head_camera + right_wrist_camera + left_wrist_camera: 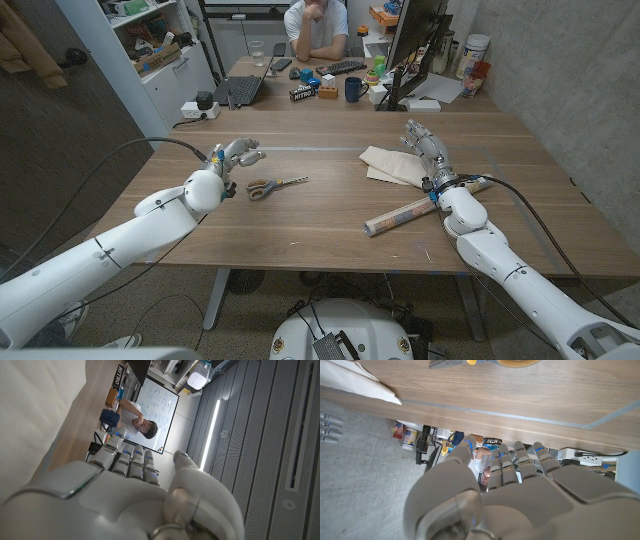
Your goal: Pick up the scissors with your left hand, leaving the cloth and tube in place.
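The scissors (275, 186) lie on the wooden table (320, 240), their yellow handles towards my left hand and the blades pointing away to the right. My left hand (235, 155) hovers just behind and left of the handles, fingers apart, holding nothing. In the left wrist view that hand (510, 485) is still over the table top, with the scissors' handles (480, 363) at the top of the view. A beige cloth (393, 165) lies right of centre. The cardboard tube (420, 210) lies slanted in front of it. My right hand (425, 145) stands at the cloth's right edge with fingers extended and nothing in it.
A person (318, 25) sits behind the table at a desk with a laptop (240, 90), a blue mug (354, 89) and a monitor (415, 45). A power strip (200, 108) lies at the far left edge. The cloth (355, 382) also appears in the left wrist view.
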